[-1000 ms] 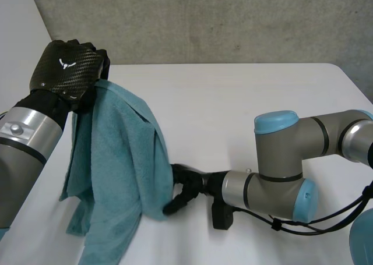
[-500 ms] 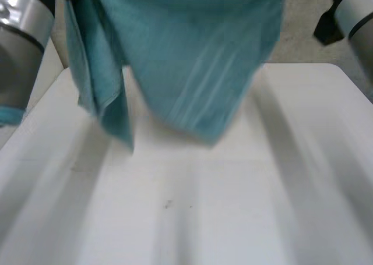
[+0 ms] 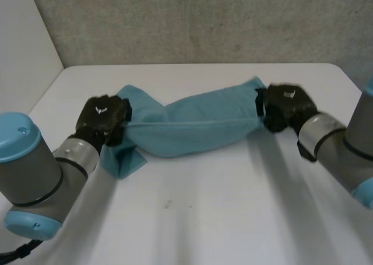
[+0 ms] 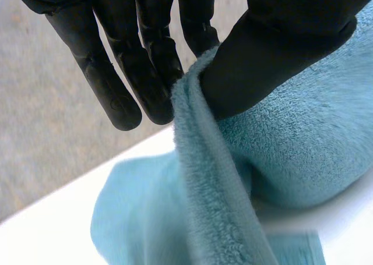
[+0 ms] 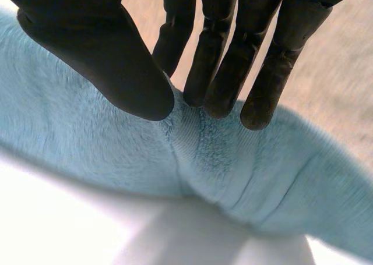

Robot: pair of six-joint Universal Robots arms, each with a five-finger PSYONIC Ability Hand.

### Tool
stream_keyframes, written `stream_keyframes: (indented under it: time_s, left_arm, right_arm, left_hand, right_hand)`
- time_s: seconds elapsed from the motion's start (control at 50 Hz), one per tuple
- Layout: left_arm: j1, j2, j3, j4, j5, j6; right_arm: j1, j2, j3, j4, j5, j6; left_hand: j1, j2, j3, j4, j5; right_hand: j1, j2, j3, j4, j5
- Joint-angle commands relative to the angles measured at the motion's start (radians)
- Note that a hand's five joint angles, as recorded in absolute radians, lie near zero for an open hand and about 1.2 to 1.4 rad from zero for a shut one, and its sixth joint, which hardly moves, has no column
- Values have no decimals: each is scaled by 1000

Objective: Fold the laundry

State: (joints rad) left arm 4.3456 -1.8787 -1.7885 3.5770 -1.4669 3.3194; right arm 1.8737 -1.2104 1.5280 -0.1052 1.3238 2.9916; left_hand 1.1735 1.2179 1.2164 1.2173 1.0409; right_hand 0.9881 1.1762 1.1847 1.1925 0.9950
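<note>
A blue-green terry towel (image 3: pixel 192 125) is strung between the two hands, low over the far half of the white worktop (image 3: pixel 233 212). The left hand (image 3: pixel 104 118) has it at one end and the right hand (image 3: pixel 284 106) at the other. In the left wrist view the thumb presses a thick hemmed edge against the straight fingers, so that hand is clamped on the towel's edge. In the right wrist view the thumb and fingers close on a bunched ridge of cloth, so that hand is clamped on the towel too.

The top edge runs fairly taut from hand to hand, while the body sags in a loose belly below it. I cannot tell whether the belly touches the worktop. A spare flap lies on the worktop just beside the left hand, on the near side.

The towel looks soft, limp and light, with a looped pile that should grip well and not slide. It holds no shape of its own, so anything left unsupported will droop and crease. The hem is the firmest part and probably the best place to take hold, near the corners. The right hand's hold on a gathered fold looks less tidy, and layers could slip out of line there.
</note>
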Motion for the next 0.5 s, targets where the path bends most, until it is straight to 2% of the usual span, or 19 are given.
stream_keyframes:
  time_s: [0.02, 0.04, 0.06, 0.1, 0.22, 0.42, 0.5]
  left_arm:
    - [26, -49, 6, 9, -1, 0]
    - [26, -60, 11, 11, -1, 0]
    - [26, -60, 11, 11, -1, 0]
    - [26, -92, 27, 8, -4, 2]
    - [32, -119, 35, 0, -13, 0]
    - [52, -122, 26, -10, -110, 2]
    - [55, -131, 29, -10, -112, 2]
  right_arm:
    - [1, 12, 20, 36, -2, -40]
    - [-1, -9, 18, 36, -3, -27]
    - [-1, -9, 18, 36, -3, -26]
    - [-2, -76, 17, 36, -6, 19]
    - [-2, -113, 23, 38, -8, 47]
    - [-21, -51, 41, 64, -2, 59]
    - [-50, -31, 38, 61, -2, 59]
  left_hand:
    - [-48, -93, -91, -92, -90]
    - [-233, -277, -276, -277, -275]
    - [-235, -279, -278, -279, -277]
    - [-501, -545, -544, -545, -543]
    - [-517, -561, -560, -560, -559]
    - [-505, -549, -548, -549, -547]
    - [-505, -549, -548, -549, -547]
  right_hand:
    - [408, 220, 212, 204, 227]
    - [408, 220, 212, 204, 227]
    - [408, 220, 212, 204, 227]
    - [408, 220, 212, 204, 227]
    - [408, 220, 212, 204, 227]
    - [408, 220, 212, 204, 227]
    - [408, 220, 212, 204, 227]
